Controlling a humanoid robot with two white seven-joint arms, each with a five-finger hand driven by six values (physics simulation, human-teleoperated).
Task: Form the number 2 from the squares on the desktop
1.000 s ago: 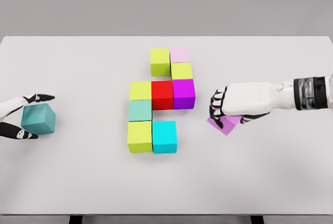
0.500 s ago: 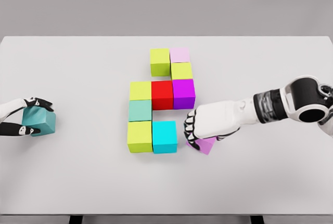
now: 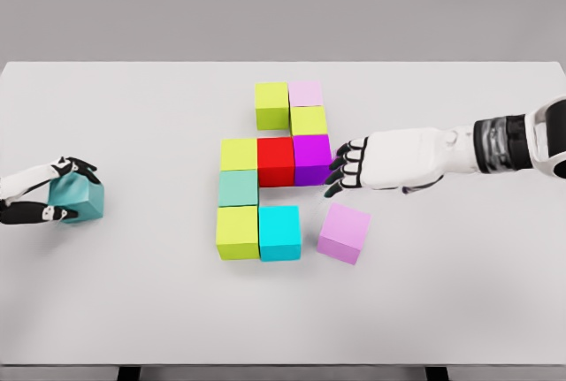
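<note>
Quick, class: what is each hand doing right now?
Left hand: closed on the teal cube.
Right hand: open, holding nothing.

On the plain white tabletop (image 3: 460,301), the matte cubes near its middle are lime-green (image 3: 271,104), pale pink (image 3: 306,93), yellow-green (image 3: 309,120), lime (image 3: 239,154), red (image 3: 275,161), vivid purple (image 3: 312,158), mint green (image 3: 238,187), lime again (image 3: 237,232) and cyan (image 3: 279,232). A lilac cube (image 3: 344,232) sits apart; a teal cube (image 3: 78,200) lies near the left edge.

Even, bright, diffuse light falls from above, with no glare. Only faint soft shadows lie beneath the right hand's fingers (image 3: 347,169). The render is slightly soft throughout, undistorted at the edges.
</note>
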